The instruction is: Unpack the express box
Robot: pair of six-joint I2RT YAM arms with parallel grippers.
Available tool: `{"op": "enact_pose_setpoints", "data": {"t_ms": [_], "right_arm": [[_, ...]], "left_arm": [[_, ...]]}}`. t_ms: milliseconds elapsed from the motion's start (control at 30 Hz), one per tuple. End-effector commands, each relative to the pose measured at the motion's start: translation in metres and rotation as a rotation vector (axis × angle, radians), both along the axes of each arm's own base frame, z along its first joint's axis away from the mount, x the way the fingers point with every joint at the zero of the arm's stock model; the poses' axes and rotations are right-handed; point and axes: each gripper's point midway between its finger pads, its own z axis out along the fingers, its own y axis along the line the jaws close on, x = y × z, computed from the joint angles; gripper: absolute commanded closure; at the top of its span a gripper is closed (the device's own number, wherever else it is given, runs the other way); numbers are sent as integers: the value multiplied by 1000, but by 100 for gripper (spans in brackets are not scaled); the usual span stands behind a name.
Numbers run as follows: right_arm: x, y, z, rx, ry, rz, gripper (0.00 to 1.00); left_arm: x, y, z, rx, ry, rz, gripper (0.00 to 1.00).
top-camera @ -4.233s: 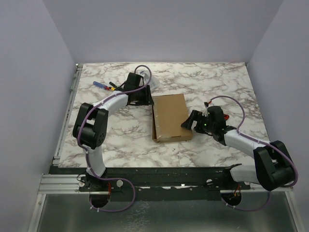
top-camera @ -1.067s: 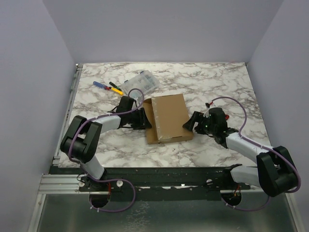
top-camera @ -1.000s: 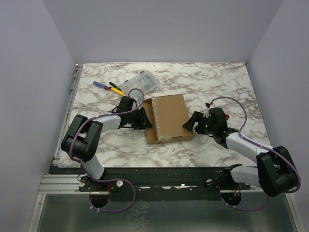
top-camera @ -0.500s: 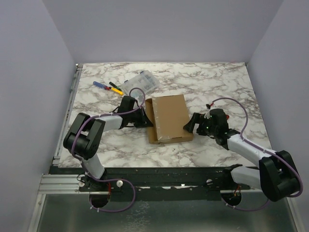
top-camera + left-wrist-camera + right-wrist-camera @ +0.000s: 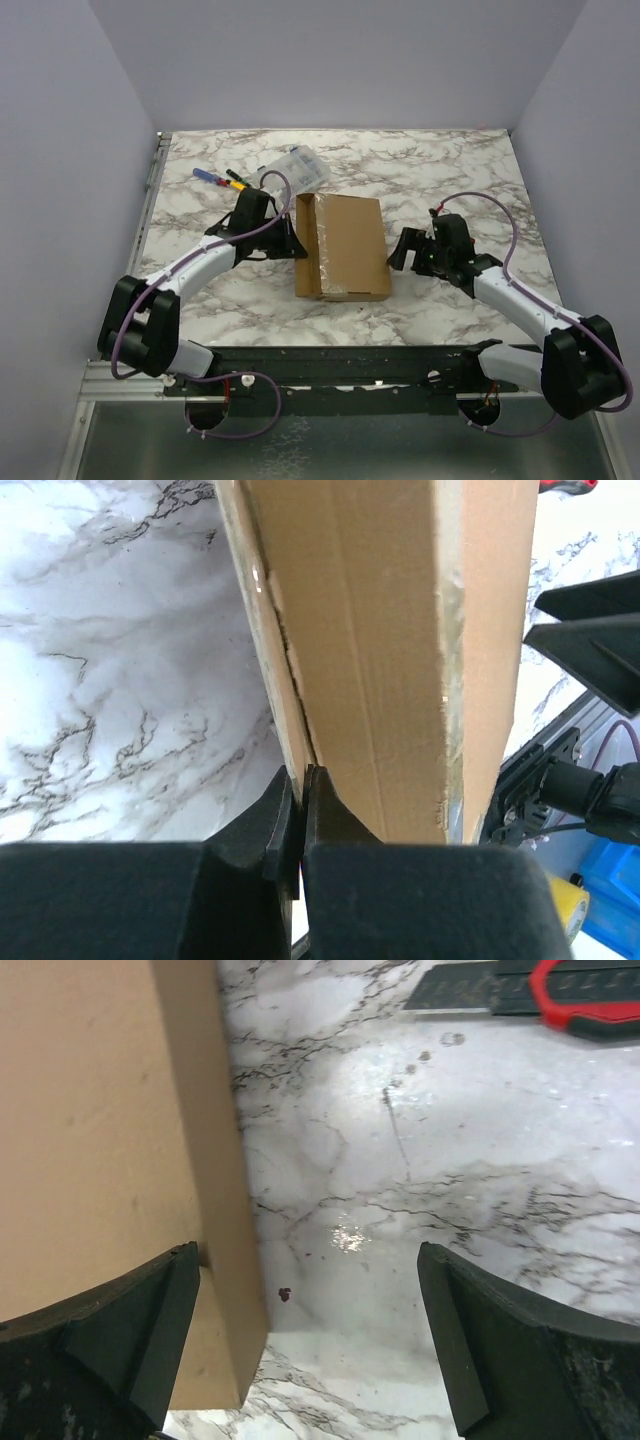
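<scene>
Two neighbours, a clear case [image 5: 297, 168] and a red-handled item [image 5: 570, 990], lie near the express box [image 5: 343, 247]. We see the left tool [image 5: 297, 815] pinching its left edge, the right tool [image 5: 305, 1355] spread over bare bench [image 5: 400, 1180].

Left wrist view: cardboard lies between the closed black fingers [image 5: 278, 820] of the left gripper [image 5: 302, 805]; the flat brown cardboard express box [image 5: 390, 650] runs off the top edge. Right wrist view: a red-and-black flat object [image 5: 570, 985] is cut by the top edge. Top view: 2 items are too small to identify, a slim blue-handled tool [image 5: 205, 174] and a slim yellow-marked tool [image 5: 238, 184].
</scene>
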Motion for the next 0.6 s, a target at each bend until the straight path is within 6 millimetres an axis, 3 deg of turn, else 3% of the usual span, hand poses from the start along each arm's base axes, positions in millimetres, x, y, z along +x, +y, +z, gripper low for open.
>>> {"op": "enact_pose_setpoints", "data": {"t_ms": [0,200,333,433,567], "right_arm": [[2,-19,16,-94,10,-58,0],[20,-32,49,-171,-45,-116,0],[33,-27,79,-181,-94,-122,0],[37,-1,106,-128,-147,-79,0],[33,53,130,28,-176,34,0]], "left_arm": [[-3,12,36,51,-83,-21,100],[-5,22,73,83,-159,-9,100],[-5,31,90,136,-190,-6,100],[-3,37,108,165,-225,3,100],[-2,48,121,215,-247,24,100]]}}
